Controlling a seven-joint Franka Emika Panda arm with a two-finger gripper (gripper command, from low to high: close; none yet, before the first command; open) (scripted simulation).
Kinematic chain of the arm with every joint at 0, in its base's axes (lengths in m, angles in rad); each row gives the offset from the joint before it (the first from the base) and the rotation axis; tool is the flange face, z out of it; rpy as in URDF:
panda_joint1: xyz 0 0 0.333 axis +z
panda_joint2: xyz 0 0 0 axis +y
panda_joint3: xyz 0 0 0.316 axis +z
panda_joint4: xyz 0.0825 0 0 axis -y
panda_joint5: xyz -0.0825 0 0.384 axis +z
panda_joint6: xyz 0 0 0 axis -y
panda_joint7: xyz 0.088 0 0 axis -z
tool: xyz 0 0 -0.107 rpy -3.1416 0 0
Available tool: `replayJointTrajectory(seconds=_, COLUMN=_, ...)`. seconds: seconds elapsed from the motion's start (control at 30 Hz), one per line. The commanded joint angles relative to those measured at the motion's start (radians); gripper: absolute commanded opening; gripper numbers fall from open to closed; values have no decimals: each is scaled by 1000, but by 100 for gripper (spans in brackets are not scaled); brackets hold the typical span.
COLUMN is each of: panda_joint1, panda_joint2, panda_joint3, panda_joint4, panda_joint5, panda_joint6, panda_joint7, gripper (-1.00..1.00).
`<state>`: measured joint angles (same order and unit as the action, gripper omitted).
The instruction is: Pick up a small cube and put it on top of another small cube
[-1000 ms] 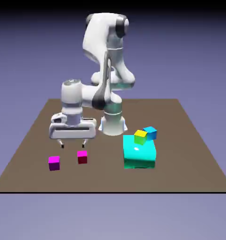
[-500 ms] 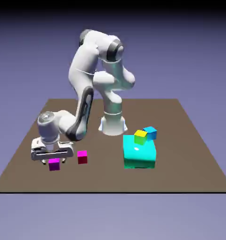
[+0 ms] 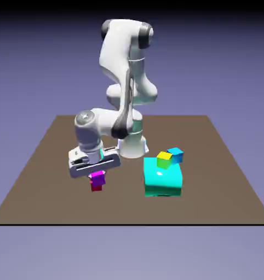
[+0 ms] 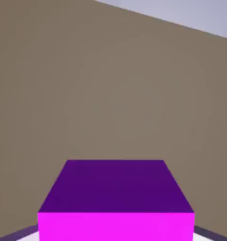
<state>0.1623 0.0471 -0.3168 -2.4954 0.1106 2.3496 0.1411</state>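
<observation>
Exterior view has the tool [image 3: 97, 176] clamped tight on the small magenta cube [image 3: 97, 177], which hangs right under the hand, directly above the hot-pink cube with dark red sides [image 3: 96, 186] on the brown bench [image 3: 222, 180]. Can't tell if the two cubes touch. Hand view is mostly brown bench, with that magenta cube [image 4: 116, 202] huge at the bottom edge, hiding the fingertips.

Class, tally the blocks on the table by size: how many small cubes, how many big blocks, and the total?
Small cubes: 4, namely magenta-topped purple cube, dark red cube, yellow cube, blue cube
Big blocks: 1, the large cyan block
Total: 5
</observation>
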Motion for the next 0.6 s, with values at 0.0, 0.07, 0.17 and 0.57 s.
replayJointTrajectory(seconds=0.0, panda_joint1=-2, panda_joint2=-36, panda_joint3=34, panda_joint4=-15, panda_joint5=-9, panda_joint6=-18, panda_joint7=28, gripper=-100)
replayJointTrajectory(seconds=0.07, panda_joint1=23, panda_joint2=-109, panda_joint3=104, panda_joint4=-46, panda_joint5=-22, panda_joint6=-56, panda_joint7=82, gripper=-100)
replayJointTrajectory(seconds=0.17, panda_joint1=61, panda_joint2=-218, panda_joint3=209, panda_joint4=-93, panda_joint5=-41, panda_joint6=-114, panda_joint7=162, gripper=-100)
replayJointTrajectory(seconds=0.57, panda_joint1=150, panda_joint2=-414, panda_joint3=476, panda_joint4=-265, panda_joint5=-99, panda_joint6=-126, panda_joint7=372, gripper=-100)
